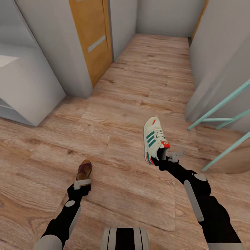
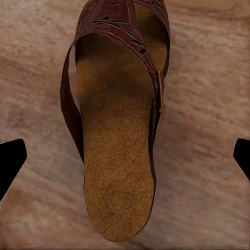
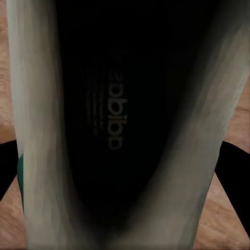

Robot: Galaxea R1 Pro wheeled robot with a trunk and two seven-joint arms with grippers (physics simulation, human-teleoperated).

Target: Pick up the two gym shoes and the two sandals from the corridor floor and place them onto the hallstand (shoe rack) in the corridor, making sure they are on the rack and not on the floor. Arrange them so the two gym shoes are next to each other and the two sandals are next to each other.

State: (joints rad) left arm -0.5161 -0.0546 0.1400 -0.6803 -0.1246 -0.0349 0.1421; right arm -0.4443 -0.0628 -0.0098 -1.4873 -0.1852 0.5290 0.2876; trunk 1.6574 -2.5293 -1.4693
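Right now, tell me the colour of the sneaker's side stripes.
Green, on the cream-white sneaker; clearest in the head view.

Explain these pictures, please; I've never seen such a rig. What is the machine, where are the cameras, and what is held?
It is a simulated robot with two arms. The big picture looks down from its head; the other two come from a camera at each wrist. Above the wood floor, the left claw hangs open around a sandal, its fingers not touching it. The right claw seems to clamp a sneaker at the heel; its wrist camera looks into the shoe.
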